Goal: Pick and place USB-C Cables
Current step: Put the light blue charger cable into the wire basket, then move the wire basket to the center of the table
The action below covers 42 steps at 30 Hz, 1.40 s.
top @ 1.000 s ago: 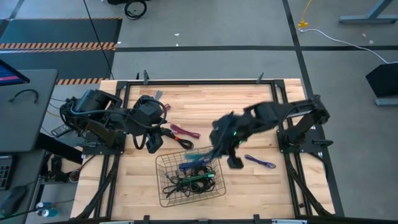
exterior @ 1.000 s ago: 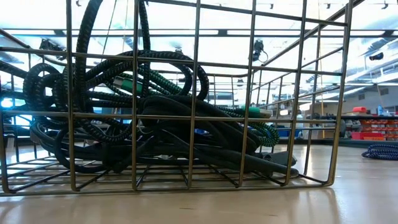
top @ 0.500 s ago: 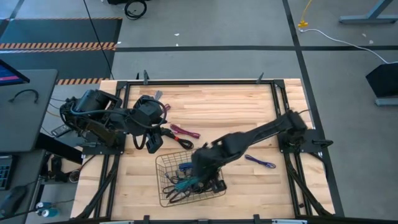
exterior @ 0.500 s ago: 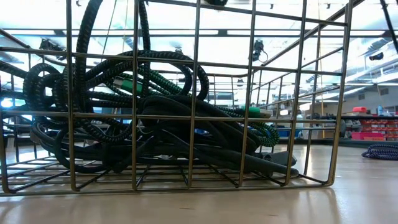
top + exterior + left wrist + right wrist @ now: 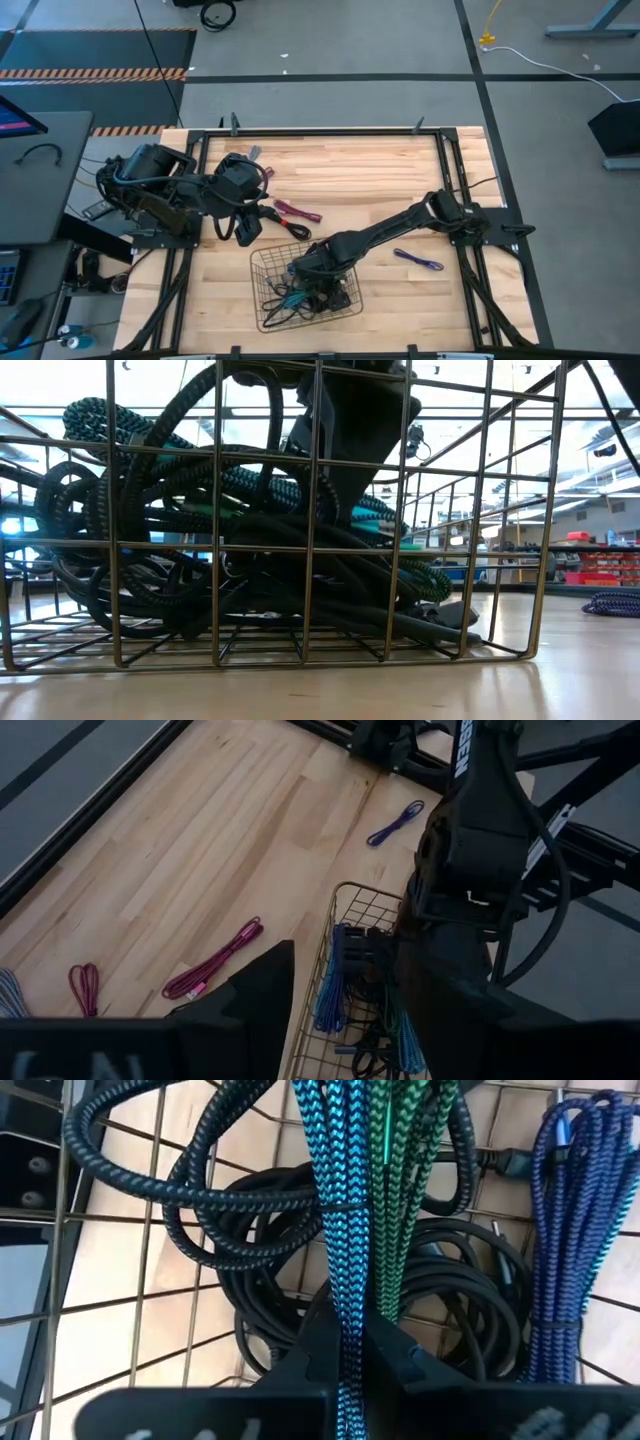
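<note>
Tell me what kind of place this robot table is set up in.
Likely a workshop or robotics lab: bare concrete floor with hazard-striped tape, shelving with red bins under bright ceiling lights, and a framed wooden table.

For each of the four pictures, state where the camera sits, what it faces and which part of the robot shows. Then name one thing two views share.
High: above the table, looking straight down; both arms, wire basket.
Low: table height, level through the basket; right arm descending into it.
Left wrist: looking across the table past the left gripper; magenta cable and the right arm.
Right wrist: down into the basket; right gripper shut on teal cable.
Shared: the blue cable, in both wrist views.
</note>
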Available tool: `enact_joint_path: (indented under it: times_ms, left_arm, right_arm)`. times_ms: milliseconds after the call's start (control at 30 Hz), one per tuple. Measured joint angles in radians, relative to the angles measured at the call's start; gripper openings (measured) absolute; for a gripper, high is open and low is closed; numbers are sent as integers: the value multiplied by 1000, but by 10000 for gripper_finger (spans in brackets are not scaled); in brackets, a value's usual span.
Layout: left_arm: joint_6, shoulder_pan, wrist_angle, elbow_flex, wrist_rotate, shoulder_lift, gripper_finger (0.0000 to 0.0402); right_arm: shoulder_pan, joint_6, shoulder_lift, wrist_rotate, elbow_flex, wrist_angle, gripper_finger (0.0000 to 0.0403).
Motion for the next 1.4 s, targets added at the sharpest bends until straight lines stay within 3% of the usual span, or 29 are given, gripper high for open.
enact_joint_path:
  times_ms: [200, 467, 633, 1100, 1400]
  left_arm:
    - [15, 0, 0, 0, 0, 0, 188]
    - [19, 0, 0, 0, 0, 0, 188]
    - [19, 0, 0, 0, 0, 0, 188]
    - [23, 0, 0, 0, -1, 0, 188]
    - [16, 0, 1, 0, -1, 0, 188]
  right_arm:
    - [-3, -6, -12, 1, 1, 0, 22]
    - [1, -2, -60, 14, 0, -3, 146]
    - [4, 7, -109, 14, 0, -3, 183]
    - [-111, -130, -251, 270, 0, -87, 187]
    - [-189, -153, -230, 202, -1, -150, 188]
